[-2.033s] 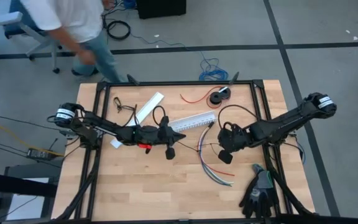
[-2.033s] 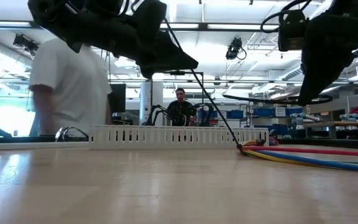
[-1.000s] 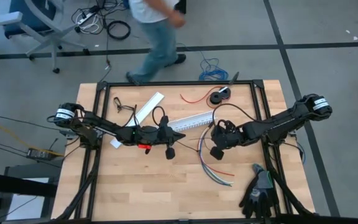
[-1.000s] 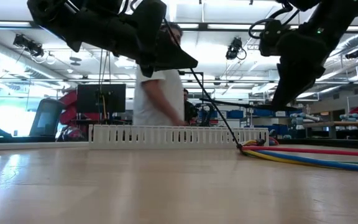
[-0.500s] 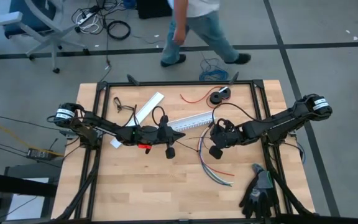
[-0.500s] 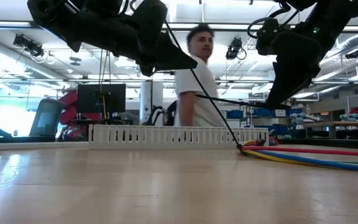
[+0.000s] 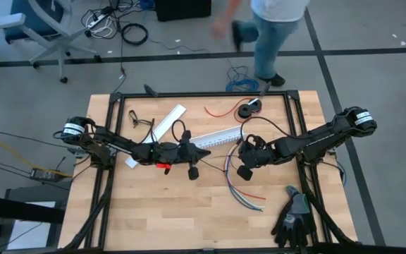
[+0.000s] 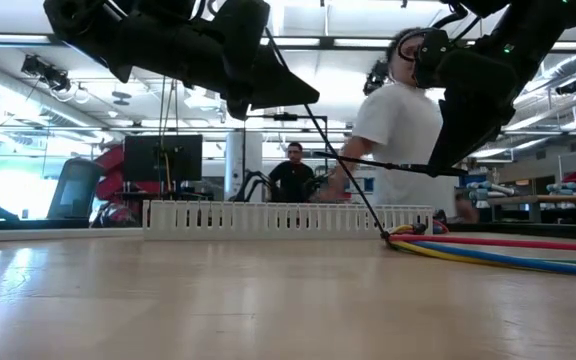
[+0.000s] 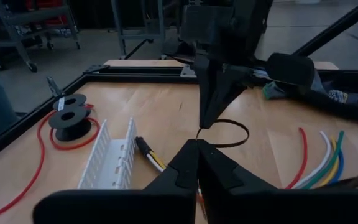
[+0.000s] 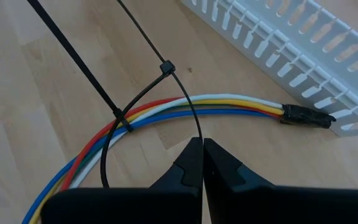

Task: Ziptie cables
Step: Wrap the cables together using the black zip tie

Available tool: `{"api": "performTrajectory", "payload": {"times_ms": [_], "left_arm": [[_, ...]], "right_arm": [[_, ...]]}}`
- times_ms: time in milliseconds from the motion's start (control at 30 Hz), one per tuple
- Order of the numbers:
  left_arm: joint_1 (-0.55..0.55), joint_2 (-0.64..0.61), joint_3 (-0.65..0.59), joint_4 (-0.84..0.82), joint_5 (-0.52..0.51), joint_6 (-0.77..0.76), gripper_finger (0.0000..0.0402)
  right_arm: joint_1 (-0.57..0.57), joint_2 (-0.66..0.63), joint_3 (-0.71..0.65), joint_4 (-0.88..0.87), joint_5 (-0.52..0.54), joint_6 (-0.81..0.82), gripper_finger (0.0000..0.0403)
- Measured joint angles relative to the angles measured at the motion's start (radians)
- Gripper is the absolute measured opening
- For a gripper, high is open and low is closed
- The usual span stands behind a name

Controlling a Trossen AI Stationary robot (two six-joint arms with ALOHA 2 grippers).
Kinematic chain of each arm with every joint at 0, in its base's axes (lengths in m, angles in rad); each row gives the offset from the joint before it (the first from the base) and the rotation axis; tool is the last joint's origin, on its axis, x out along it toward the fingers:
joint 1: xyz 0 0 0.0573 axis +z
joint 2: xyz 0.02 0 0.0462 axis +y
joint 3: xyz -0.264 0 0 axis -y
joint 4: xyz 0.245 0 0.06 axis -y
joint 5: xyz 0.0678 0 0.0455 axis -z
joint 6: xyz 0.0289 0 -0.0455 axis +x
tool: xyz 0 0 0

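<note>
Right wrist view: right claw (image 10: 201, 146) pinched on ziptie loop (image 10: 143, 102) round cables (image 10: 229, 104), bundle lying crosswise just beyond; left claw (image 9: 197, 142) just starting to open.

Cables (image 10: 185, 106), curved bundle of red, white, yellow, green and blue wires, lying flat on the wooden table, black-sleeved end beside white slotted duct, black ziptie looped loosely around

The right gripper (image 7: 240, 159) moved left toward the table's middle, ending above the cables (image 7: 242, 192). A person (image 7: 270, 28) walked from far left to far right beyond the table.
</note>
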Motion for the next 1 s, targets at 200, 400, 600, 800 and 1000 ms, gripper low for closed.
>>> {"api": "performTrajectory", "payload": {"times_ms": [200,400,600,800,1000], "left_arm": [[-0.006,0.000,0.000,-0.002,0.049,-0.003,0.0063],[-0.006,0.000,0.000,0.003,0.059,-0.033,0.0098],[-0.006,0.000,0.000,0.011,0.060,-0.051,0.0103],[-0.005,0.000,0.000,0.014,0.061,-0.045,0.0103],[-0.005,0.000,0.000,0.047,0.063,-0.026,0.0104]], "right_arm": [[0.005,0.000,0.000,0.001,0.000,0.000,0.0000],[0.008,0.000,0.000,0.004,0.000,0.002,0.0000],[0.008,0.000,0.000,0.004,0.000,0.002,0.0000],[0.008,0.000,0.000,0.006,0.000,0.003,0.0000],[0.008,0.000,0.000,0.028,0.002,0.001,0.0000]]}}
